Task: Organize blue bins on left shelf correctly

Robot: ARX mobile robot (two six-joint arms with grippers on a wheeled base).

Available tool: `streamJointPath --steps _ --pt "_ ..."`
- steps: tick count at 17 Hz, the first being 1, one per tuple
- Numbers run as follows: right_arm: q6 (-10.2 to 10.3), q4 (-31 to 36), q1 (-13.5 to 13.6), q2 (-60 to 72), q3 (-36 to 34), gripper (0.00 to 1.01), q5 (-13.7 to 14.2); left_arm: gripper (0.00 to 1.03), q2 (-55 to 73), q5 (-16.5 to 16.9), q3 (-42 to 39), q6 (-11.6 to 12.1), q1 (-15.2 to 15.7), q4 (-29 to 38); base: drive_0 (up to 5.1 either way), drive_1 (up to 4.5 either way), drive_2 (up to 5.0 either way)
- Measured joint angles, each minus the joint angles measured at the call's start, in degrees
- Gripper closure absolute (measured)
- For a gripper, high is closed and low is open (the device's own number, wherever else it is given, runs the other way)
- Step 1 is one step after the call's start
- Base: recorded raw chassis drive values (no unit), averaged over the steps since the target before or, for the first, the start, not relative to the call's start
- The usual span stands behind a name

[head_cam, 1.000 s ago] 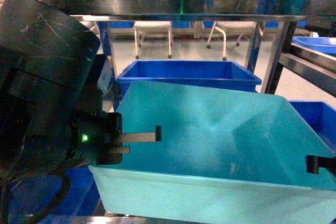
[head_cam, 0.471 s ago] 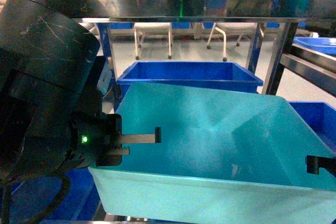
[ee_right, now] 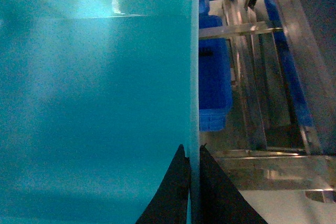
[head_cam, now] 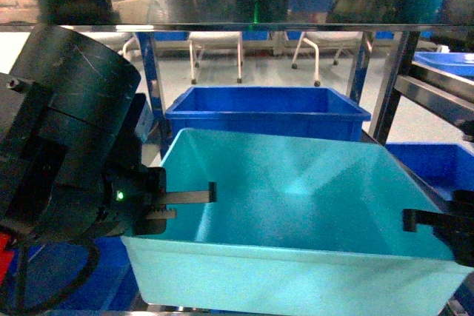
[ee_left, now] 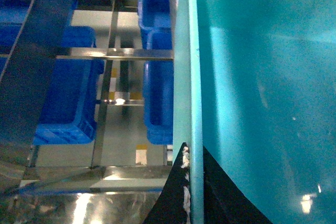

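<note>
One light turquoise blue bin fills the middle of the head view, held off the ground between both arms. My left gripper is shut on its left rim, one finger inside the wall and one outside. The left wrist view shows that gripper pinching the rim. My right gripper is shut on the right rim, and the right wrist view shows it astride the bin's edge. The bin is empty. The left shelf's steel frame stands just behind and above it.
A dark blue crate sits straight behind the turquoise bin, with another at the right. A steel upright and slanted rails stand at the right. More blue crates and steel crossbars lie below.
The bin has sunk a little in the head view, and both grippers have shifted left with it. The right gripper shows further into view. Both grips are unchanged.
</note>
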Motion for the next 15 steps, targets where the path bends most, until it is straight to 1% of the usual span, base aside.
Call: streamJointPath --steps 1,2,4,5,7,9,12,13,14,15 --pt "0.87 -0.44 1.14 1.97 1.84 0.99 -0.28 1.01 1.92 0.33 1.68 0.59 1.6 0.57 0.0 0.0 0.0" --pt "2.03 -0.94 2.1 3.74 3.76 0.99 0.04 1.01 2.78 1.01 2.78 1.51 2.97 1.33 0.0 0.0 0.0" --pt "3.08 -3.06 3.67 6.62 7.37 0.99 1.27 1.01 5.14 3.43 4.59 2.8 5.25 0.83 0.0 0.0 0.0" --pt "3.48 -4.55 4.02 8.5 8.61 0.99 1.66 1.01 6.95 4.35 5.38 3.26 5.79 0.59 0.0 0.0 0.0" --pt "4.35 -4.52 4.33 13.77 9.9 0.99 1.46 1.01 10.51 5.6 6.67 4.09 6.49 -0.02 0.0 0.0 0.0" --pt "4.24 -4.42 4.63 16.68 11.34 0.99 1.4 1.01 13.42 6.27 8.2 4.48 7.1 -0.52 0.0 0.0 0.0" --pt "2.14 -5.14 3.91 19.26 14.64 0.99 1.86 1.01 15.52 6.62 11.47 4.46 7.32 -1.14 0.0 0.0 0.0" --pt "-0.63 -5.84 2.43 19.91 16.06 0.99 1.84 1.01 15.63 6.38 11.91 2.82 6.54 -1.73 0.0 0.0 0.0" --pt "-4.42 -5.7 0.76 20.33 17.42 0.99 2.12 1.01 17.14 6.38 13.64 1.03 5.11 -2.47 0.0 0.0 0.0" --pt "-5.42 -5.57 0.42 20.33 17.55 0.99 2.01 1.01 18.25 6.43 14.6 0.81 4.94 -3.82 0.0 0.0 0.0"
